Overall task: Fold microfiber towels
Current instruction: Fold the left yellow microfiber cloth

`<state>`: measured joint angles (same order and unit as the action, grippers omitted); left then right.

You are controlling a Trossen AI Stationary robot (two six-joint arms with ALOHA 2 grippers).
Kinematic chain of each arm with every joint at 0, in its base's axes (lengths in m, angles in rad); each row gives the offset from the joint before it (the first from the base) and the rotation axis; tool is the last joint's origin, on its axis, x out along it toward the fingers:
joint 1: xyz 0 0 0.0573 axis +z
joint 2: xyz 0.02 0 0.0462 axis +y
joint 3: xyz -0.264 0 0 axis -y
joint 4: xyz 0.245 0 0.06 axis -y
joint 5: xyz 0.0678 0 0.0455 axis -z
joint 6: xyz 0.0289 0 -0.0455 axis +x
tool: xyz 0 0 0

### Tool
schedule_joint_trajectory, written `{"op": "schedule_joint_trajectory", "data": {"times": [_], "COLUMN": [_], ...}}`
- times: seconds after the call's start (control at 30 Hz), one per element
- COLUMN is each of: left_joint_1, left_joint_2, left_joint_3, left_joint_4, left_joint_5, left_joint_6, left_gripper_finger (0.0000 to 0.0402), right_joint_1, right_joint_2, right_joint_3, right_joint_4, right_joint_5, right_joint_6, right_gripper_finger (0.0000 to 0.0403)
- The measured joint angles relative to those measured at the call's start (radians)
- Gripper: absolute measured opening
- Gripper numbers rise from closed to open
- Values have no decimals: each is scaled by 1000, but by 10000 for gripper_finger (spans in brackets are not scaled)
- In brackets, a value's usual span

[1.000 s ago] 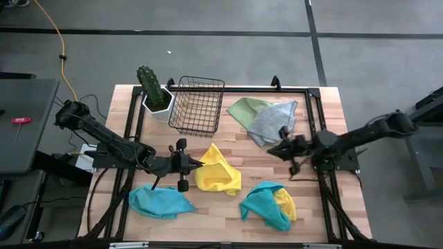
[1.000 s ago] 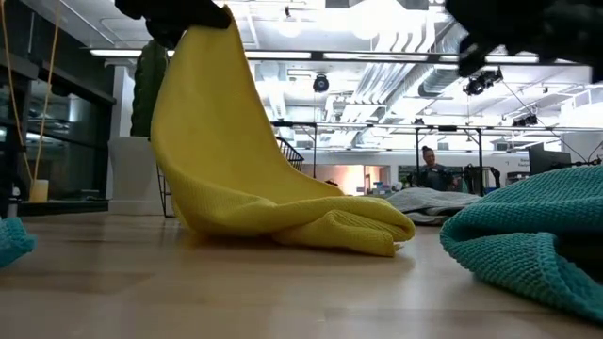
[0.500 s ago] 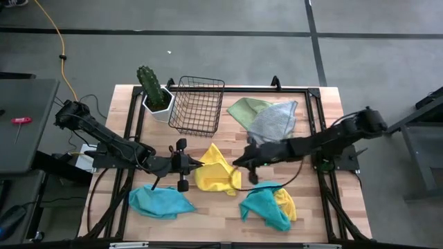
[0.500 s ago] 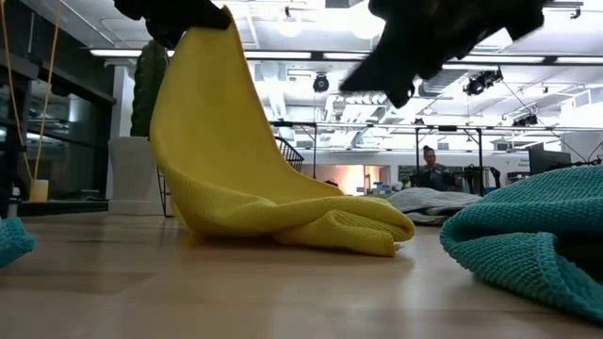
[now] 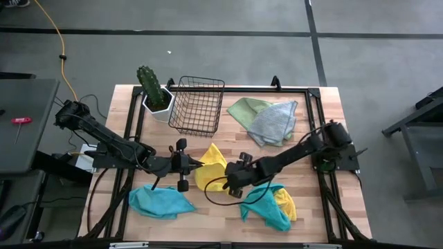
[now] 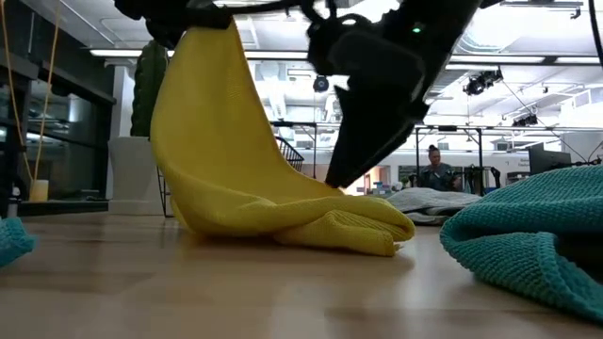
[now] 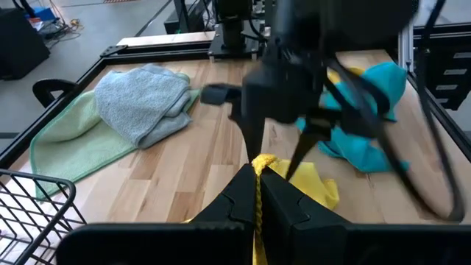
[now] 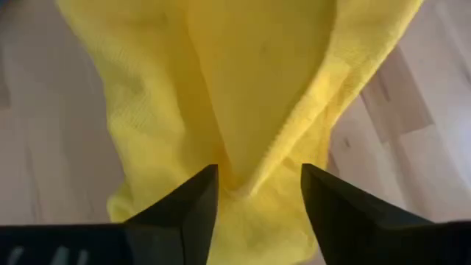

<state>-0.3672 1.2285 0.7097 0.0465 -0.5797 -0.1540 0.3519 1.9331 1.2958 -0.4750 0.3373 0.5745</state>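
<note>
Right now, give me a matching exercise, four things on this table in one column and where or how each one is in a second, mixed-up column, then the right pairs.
Things:
1. yellow towel
2. grey towel
3. cactus pot
4. right gripper

Places or states:
A. beside the wire basket, at the far left of the table
B. open, over the yellow towel's low end
C. one corner pinched and lifted by the left gripper
D. lying on a light green towel

Pairs: 1-C, 2-D, 3-A, 4-B
</note>
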Motion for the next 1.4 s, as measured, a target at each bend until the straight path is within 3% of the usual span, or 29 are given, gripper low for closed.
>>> {"op": "schedule_joint_trajectory", "data": {"times": [0.2,0.47,0.67,0.97,1.1,1.4], "left_joint_1": [0,0,0,0,0,-10], "left_joint_2": [0,0,0,0,-1,-104], "left_joint_3": [0,0,0,0,0,0], "left_joint_4": [-1,-2,-1,-1,-2,-100], "left_joint_5": [0,0,0,-4,-7,-26], "left_joint_6": [0,0,0,1,34,18], "left_gripper_finger": [0,0,0,0,0,0], "right_joint_1": [5,5,5,5,5,33], "right_joint_2": [48,48,48,48,37,-118], "right_joint_3": [52,47,47,46,46,112], "right_joint_4": [-73,-83,-83,-81,-86,-363], "right_joint_5": [37,37,5,-10,3,194], "right_joint_6": [98,201,237,209,147,89], "right_gripper_finger": [196,168,122,15,8,1]}}
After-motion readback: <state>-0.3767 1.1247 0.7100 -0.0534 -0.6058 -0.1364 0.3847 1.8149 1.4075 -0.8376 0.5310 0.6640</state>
